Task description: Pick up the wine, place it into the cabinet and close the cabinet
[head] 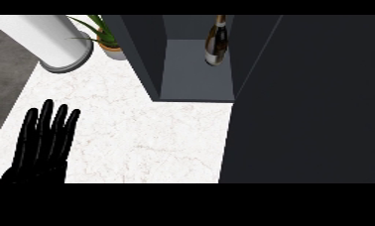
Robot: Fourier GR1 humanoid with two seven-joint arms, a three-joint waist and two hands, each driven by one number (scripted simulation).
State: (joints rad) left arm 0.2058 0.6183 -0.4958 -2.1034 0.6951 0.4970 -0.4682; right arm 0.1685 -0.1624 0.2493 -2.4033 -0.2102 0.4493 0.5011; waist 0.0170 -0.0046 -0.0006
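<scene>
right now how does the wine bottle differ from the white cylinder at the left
The wine bottle is dark and slim; the white cylinder is pale and far wider. The wine bottle stands inside the cabinet; the white cylinder stands out on the counter. Both look upright.

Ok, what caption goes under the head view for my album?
Wine bottle standing in the open cabinet, left hand resting open at lower left.

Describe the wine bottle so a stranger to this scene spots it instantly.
Find the dark cabinet on the white marble counter. Inside its grey compartment, near the right wall, stands the wine bottle. It is the only thing in there: slim, dark, with a pale label.
</scene>
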